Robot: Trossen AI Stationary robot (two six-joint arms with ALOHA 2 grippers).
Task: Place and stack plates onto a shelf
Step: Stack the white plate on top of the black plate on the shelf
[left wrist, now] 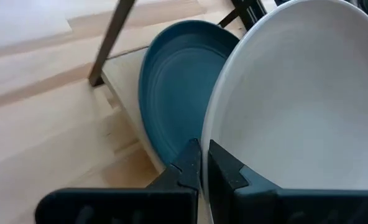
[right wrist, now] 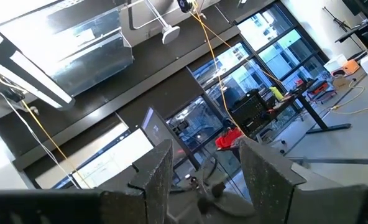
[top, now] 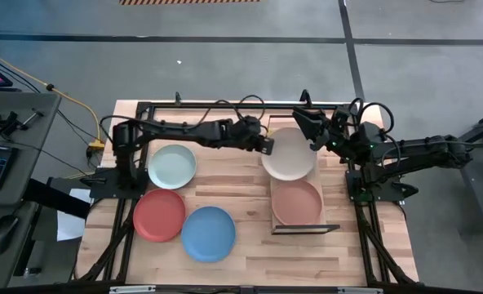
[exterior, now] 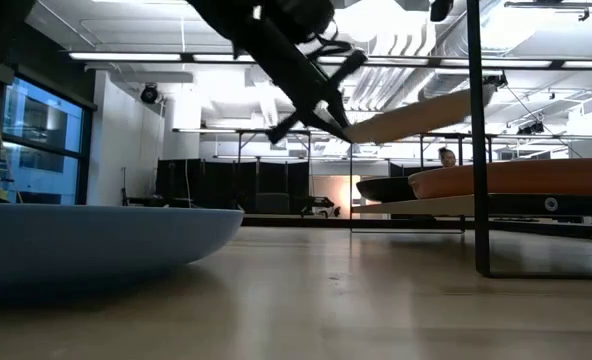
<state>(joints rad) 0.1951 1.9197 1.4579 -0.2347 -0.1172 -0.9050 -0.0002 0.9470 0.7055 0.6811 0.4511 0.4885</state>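
Plates I see: round matte white plate, salmon-pink plate, dark teal plate, pale mint plate, coral-red plate, bright blue plate. Light-wood striped butcher-block table.

Table: pale butcher-block wood, smooth, low sheen, grain in strips. Shelf: light wood board w/ thin black metal frame, matt. White plate, at 12 o'clock end of shelf: matt, smooth, looks ceramic or plastic, can't tell. Teal plate under it: matt, faint rings. Pink plate, 6 o'clock end: matt. Mint plate, red plate, blue plate: same flat finish. Left gripper: dark matt plastic fingers. Right gripper: dark, slight sheen.
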